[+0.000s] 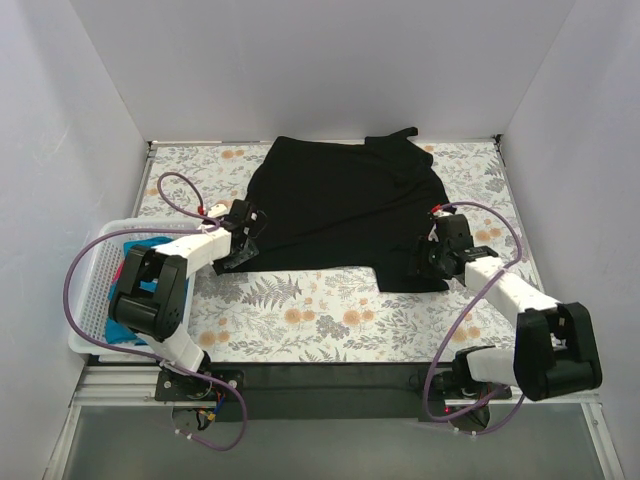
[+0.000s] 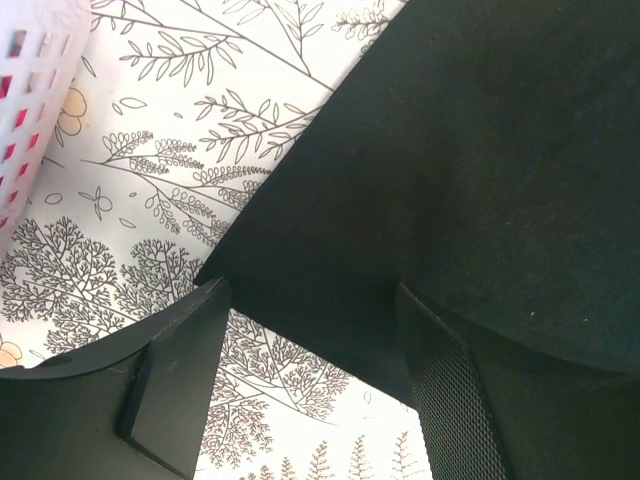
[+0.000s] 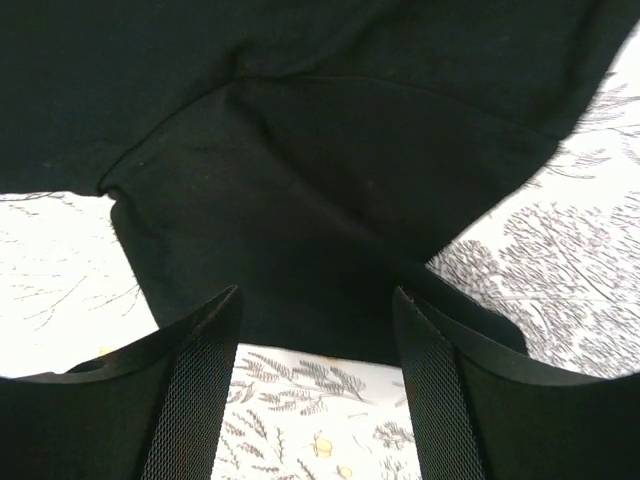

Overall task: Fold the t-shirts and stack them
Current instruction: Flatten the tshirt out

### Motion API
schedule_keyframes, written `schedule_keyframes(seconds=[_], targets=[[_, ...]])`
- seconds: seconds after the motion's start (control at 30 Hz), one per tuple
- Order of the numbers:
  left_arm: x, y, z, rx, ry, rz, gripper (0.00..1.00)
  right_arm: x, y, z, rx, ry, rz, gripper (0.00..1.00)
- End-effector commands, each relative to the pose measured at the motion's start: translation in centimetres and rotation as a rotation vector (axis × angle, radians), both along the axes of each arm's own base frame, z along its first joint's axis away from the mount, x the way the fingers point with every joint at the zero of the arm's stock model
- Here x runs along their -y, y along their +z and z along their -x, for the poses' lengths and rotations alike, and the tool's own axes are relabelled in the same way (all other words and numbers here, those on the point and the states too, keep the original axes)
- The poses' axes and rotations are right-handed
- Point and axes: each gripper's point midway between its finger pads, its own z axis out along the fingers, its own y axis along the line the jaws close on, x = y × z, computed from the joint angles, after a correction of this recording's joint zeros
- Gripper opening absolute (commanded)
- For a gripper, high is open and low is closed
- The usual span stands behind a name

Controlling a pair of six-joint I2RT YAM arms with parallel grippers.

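Note:
A large black t-shirt (image 1: 340, 205) lies spread on the floral tablecloth, its top towards the right. My left gripper (image 1: 238, 252) is open at the shirt's near left corner; in the left wrist view the black corner (image 2: 330, 290) lies between the spread fingers (image 2: 180, 370). My right gripper (image 1: 420, 262) is open over the shirt's near right sleeve (image 3: 320, 240), whose hem edge lies between the fingers (image 3: 200, 380). A teal-blue shirt (image 1: 140, 290) and a bit of pink-red cloth (image 1: 119, 272) lie in the basket at the left.
A white lattice basket (image 1: 92, 290) stands at the table's left edge, its wall also in the left wrist view (image 2: 25, 110). White walls enclose the table on three sides. Purple cables loop off both arms.

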Motion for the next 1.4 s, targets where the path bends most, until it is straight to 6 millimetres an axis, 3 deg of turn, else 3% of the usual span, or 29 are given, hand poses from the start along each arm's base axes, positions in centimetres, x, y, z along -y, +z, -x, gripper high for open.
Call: schedule_keyframes(seconds=[0.0,0.23,0.43,0.67,1.0,1.07,1.17,1.3,1.37], targets=[[-0.3,-1.3,3.2,-0.111,-0.013,0.002,0.66,-1.1,0.8,-2.5,0.044,0.011,-0.043,0.68],[0.1,-1.2,3.8,-0.111,-0.012,0.035,0.66,3.6,-3.1,-1.3,-0.084,-0.171,0.042,0.64],[1.2,0.6,3.8,-0.051,-0.014,0.122,0.67,8.3,-2.7,-0.5,-0.084,-0.313,0.109,0.64],[2.2,1.0,4.0,-0.041,-0.035,0.18,0.72,7.8,-1.9,-0.5,-0.054,-0.281,0.085,0.65],[1.1,4.7,3.4,0.045,-0.056,0.131,0.79,9.1,-3.1,0.1,-0.101,-0.322,0.156,0.67],[0.8,4.6,3.2,0.042,-0.06,0.109,0.79,10.7,-3.1,0.2,-0.105,-0.385,0.152,0.68],[0.9,3.4,3.4,0.0,-0.075,0.103,0.79,11.2,-2.9,0.0,-0.1,-0.409,0.142,0.68],[1.0,2.5,3.2,-0.027,-0.085,0.092,0.79,10.4,-1.9,-0.6,-0.057,-0.373,0.107,0.68],[1.1,3.0,2.9,-0.009,-0.089,0.097,0.79,9.1,-0.2,-1.5,0.026,-0.318,0.071,0.68]])
